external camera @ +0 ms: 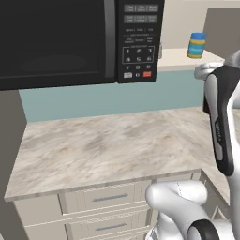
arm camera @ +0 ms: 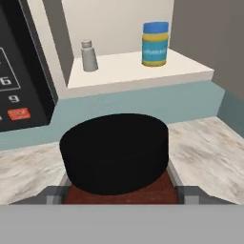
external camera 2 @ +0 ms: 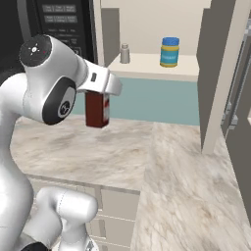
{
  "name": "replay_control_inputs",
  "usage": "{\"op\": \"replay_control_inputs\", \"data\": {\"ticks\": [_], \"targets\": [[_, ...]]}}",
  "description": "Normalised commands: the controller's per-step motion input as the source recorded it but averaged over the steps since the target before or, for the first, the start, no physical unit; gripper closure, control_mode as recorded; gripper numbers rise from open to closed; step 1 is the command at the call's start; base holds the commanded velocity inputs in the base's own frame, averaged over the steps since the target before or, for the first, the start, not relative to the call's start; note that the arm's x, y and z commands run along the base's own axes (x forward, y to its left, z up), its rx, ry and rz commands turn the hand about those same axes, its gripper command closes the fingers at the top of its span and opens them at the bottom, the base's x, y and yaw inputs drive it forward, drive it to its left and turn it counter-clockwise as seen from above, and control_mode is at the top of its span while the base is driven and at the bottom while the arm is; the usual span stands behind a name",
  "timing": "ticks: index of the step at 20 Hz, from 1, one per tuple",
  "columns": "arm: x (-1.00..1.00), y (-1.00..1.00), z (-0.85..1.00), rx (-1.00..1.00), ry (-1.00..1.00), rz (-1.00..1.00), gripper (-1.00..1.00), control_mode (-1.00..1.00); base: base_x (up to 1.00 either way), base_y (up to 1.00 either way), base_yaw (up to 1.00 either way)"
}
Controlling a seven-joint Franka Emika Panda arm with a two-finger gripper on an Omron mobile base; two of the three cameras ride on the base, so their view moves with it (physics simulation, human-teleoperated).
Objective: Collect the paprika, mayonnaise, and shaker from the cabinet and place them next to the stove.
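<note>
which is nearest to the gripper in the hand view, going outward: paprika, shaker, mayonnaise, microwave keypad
1. paprika: held in the gripper, its black cap right in front of the camera.
2. microwave keypad: at the left edge, forward of the cabinet shelf.
3. shaker and mayonnaise: both back on the cabinet shelf, shaker left, mayonnaise right; too close to call.

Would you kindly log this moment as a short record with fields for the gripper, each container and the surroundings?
gripper: shut on the paprika, held above the counter
mayonnaise: upright on the cabinet shelf
shaker: upright on the same shelf, apart from the mayonnaise
microwave: beside the cabinet
</note>
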Motion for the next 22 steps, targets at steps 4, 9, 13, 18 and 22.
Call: {"op": "replay_control_inputs", "data": {"ticks": [4, 9, 13, 18, 22], "targets": [[-0.57, 0.47, -0.3, -0.03, 0.0, 0.11, 1.0, -1.0, 0.0, 0.0, 0.0], [-0.45, 0.44, -0.26, -0.01, 0.0, 0.08, 1.0, -1.0, 0.0, 0.0, 0.0], [-0.2, 0.22, -0.17, -0.01, 0.01, 0.0, 1.0, 1.0, -0.21, 0.29, 0.0], [0.0, 0.0, 0.0, 0.0, 0.0, 0.0, 1.0, 1.0, -0.47, 0.54, -0.11], [0.0, 0.0, 0.0, 0.0, 0.0, 0.0, 1.0, 1.0, -0.56, 0.34, -0.23]]}}
